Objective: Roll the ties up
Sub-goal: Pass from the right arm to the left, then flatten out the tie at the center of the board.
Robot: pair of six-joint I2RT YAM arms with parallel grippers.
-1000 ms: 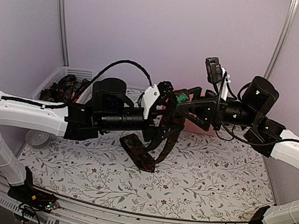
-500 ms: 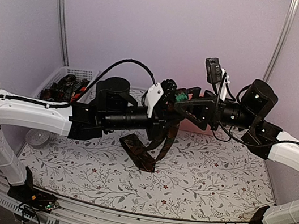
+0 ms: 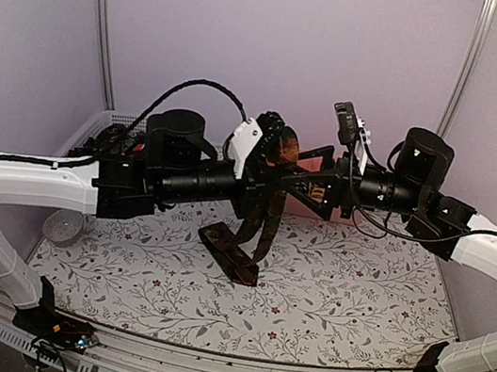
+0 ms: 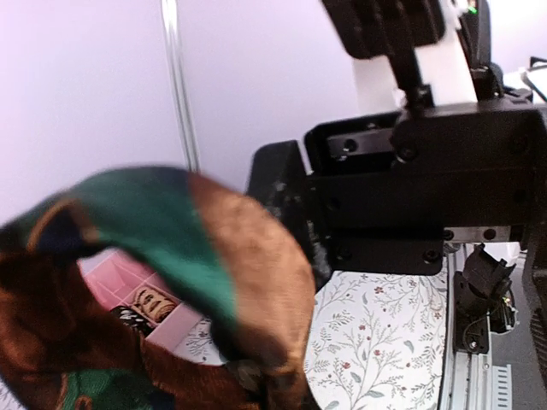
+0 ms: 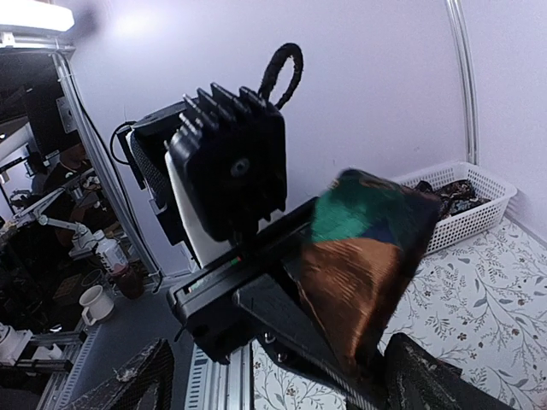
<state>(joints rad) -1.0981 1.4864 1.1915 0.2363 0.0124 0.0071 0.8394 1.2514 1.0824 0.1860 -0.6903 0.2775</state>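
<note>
Pinches the folded top of the brown tie (image 3: 234, 258) in the left gripper (image 3: 274, 147), clamped tight, high above mid-table. Hangs near vertical from there, lower end lying slantwise on the flowered cloth (image 3: 354, 299). Spreads the right gripper (image 3: 311, 182) wide beside the fold, holding nothing.

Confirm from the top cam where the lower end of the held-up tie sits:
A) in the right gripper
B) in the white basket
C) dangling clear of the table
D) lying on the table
D: the tie hangs down from the shut left gripper, and its lower end lies flat on the table.
</note>
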